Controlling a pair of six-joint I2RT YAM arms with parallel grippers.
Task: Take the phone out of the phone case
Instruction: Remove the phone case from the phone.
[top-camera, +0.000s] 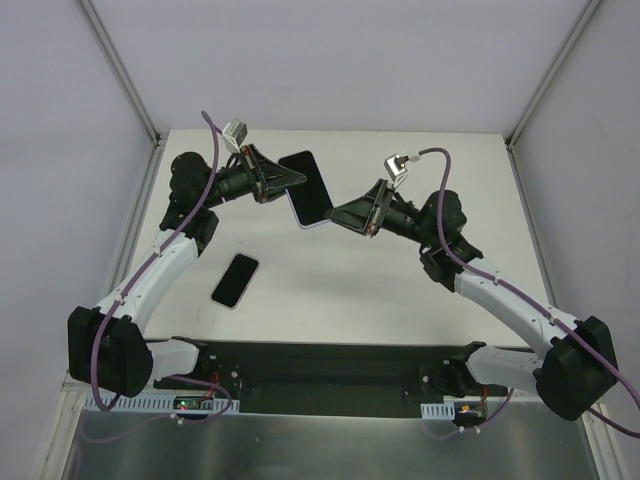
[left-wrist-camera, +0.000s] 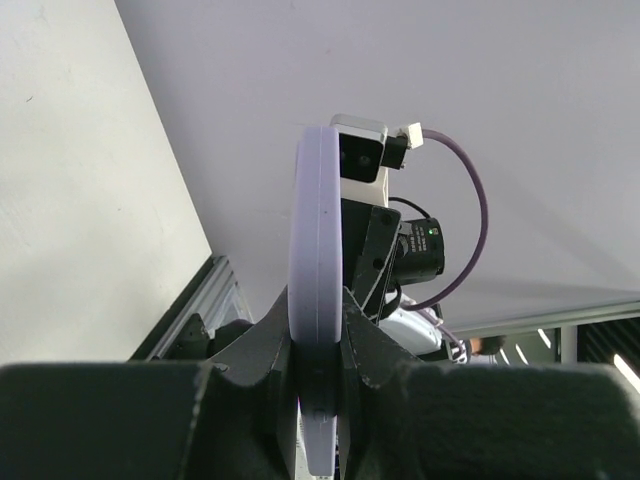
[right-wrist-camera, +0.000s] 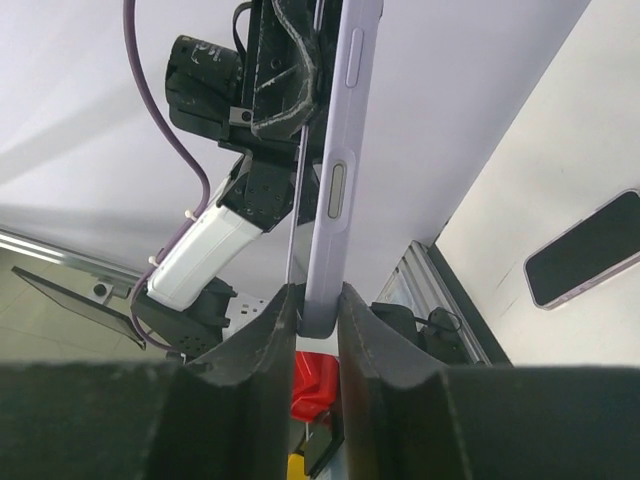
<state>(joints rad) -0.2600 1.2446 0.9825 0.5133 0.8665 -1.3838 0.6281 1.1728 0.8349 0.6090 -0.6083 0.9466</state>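
A black-screened phone (top-camera: 306, 183) in a lavender case (top-camera: 312, 223) is held in the air over the far middle of the table, between both arms. My left gripper (top-camera: 295, 178) is shut on its left edge. In the left wrist view the case's rounded edge (left-wrist-camera: 318, 240) stands pinched between the fingers of my left gripper (left-wrist-camera: 318, 325). My right gripper (top-camera: 337, 214) is shut on the lower right corner. In the right wrist view my right gripper (right-wrist-camera: 318, 300) clamps the case's end, with the case's side buttons (right-wrist-camera: 339, 190) above. A thin dark edge (right-wrist-camera: 296, 200) runs beside the case.
A second phone (top-camera: 235, 280) with a dark screen and lavender rim lies flat on the white table (top-camera: 400, 310) at the left front. It also shows in the right wrist view (right-wrist-camera: 585, 250). Grey walls enclose the table on three sides.
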